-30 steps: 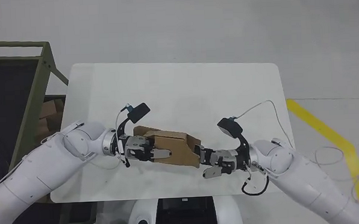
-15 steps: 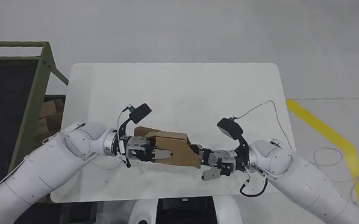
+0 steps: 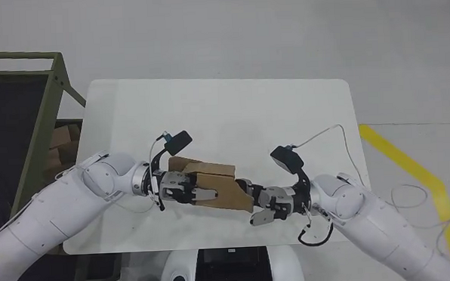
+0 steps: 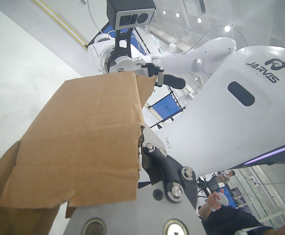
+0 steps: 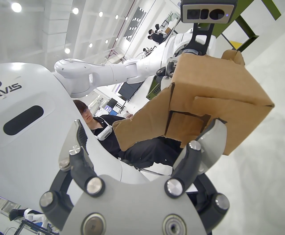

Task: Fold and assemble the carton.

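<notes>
Creased, box-shaped brown cardboard carton (image 3: 221,180)

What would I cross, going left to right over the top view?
green frame → left gripper → carton → right gripper → yellow floor line

Lettering in view. Left wrist view: a dark wordmark (image 4: 262,71) with an emblem (image 4: 276,63) and a small three-letter mark (image 4: 168,141) stood on white casing (image 4: 222,133) — not transcribed here. A blue screen (image 4: 168,106) in the room behind carried white print too small to read. Right wrist view: the tail end of the wordmark (image 5: 10,89) lay on white casing.
</notes>
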Action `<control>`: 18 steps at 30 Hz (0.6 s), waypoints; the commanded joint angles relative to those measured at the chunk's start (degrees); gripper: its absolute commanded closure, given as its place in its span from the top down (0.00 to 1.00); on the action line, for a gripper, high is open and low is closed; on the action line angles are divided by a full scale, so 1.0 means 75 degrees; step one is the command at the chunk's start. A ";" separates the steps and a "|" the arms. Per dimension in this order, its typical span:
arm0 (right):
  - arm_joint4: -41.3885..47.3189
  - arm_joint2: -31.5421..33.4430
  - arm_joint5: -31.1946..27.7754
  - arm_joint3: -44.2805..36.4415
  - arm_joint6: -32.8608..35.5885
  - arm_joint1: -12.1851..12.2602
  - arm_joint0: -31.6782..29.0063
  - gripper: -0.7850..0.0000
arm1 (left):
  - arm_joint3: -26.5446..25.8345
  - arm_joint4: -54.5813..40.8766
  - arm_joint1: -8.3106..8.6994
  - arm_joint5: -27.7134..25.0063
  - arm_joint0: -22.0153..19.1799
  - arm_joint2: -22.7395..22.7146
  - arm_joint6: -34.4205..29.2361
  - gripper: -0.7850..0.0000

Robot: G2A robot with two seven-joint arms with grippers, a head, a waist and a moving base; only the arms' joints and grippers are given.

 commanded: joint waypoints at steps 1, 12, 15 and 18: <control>-0.0009 0.0015 -0.0003 0.0010 -0.0035 -0.0020 -0.0003 1.00 | -0.0006 0.0026 -0.0006 0.0014 -0.0018 0.0025 -0.0014 0.00; -0.0072 0.0053 -0.0090 0.0082 -0.0184 -0.0143 -0.0024 1.00 | 0.0012 0.0077 -0.0025 0.0023 -0.0095 0.0117 -0.0023 0.00; -0.0092 0.0047 -0.0092 0.0086 -0.0168 -0.0174 -0.0019 1.00 | 0.0024 0.0075 -0.0029 0.0000 -0.0109 0.0129 0.0000 0.00; -0.0107 0.0018 -0.0075 0.0072 -0.0138 -0.0209 -0.0007 1.00 | 0.0048 0.0077 -0.0034 -0.0032 -0.0113 0.0144 0.0033 0.00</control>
